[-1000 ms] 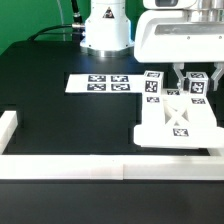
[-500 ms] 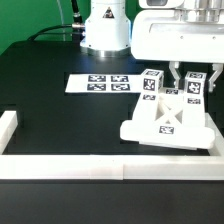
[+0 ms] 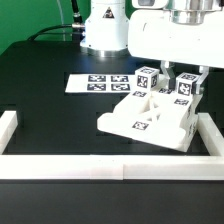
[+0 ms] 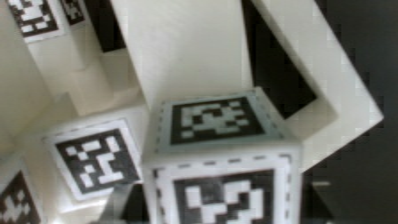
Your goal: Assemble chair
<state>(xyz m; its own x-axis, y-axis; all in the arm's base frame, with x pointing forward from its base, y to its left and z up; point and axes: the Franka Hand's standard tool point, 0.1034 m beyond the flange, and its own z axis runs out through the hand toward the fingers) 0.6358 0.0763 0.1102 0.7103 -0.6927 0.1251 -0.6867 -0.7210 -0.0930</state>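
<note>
The partly joined white chair [image 3: 143, 120] rests tilted on the black table at the exterior view's right. It is a flat plate with tagged blocks and bars standing on it. My gripper [image 3: 171, 80] reaches down from above over the right-hand tagged upright and is shut on that part of the chair. In the wrist view a tagged block [image 4: 217, 125] of the chair fills the picture, and my gripper [image 4: 221, 205] grips it between dark fingers. More white plates and bars [image 4: 45, 95] lie behind it.
The marker board [image 3: 97, 84] lies flat just beyond the chair, toward the exterior view's left. White border rails run along the front [image 3: 60, 166], the left [image 3: 8, 128] and the right [image 3: 213, 135]. The arm's white base [image 3: 105, 30] stands at the back.
The chair has swung and slid toward the exterior view's left with my gripper on it, and its plate now sits more tilted and turned.
</note>
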